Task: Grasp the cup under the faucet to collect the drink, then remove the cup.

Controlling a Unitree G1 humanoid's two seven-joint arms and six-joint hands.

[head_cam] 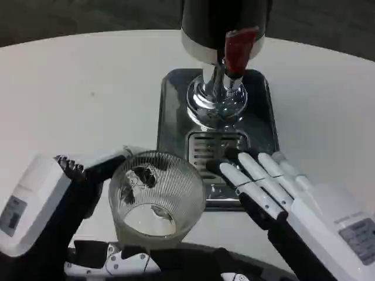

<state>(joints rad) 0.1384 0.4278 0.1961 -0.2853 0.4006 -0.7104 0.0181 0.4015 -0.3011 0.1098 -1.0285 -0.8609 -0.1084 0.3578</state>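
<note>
A clear ribbed glass cup point(156, 196) stands upright in the near foreground, left of the drip grate. My left hand point(88, 181) wraps around its left side, fingers against the glass. The dispenser point(222, 35) rises at the top centre with a red tap handle point(237, 50) above a chrome spout base point(217, 99). My right hand point(269, 181) lies with fingers stretched forward and apart over the right part of the drip grate point(206, 147), holding nothing. The cup is not below the spout; it sits nearer to me and to the left.
The dispenser stands on a dark metal drip tray point(170, 117) in the middle of the round white table point(76, 88). Bare tabletop stretches left and right of the tray. Dark floor lies beyond the far edge.
</note>
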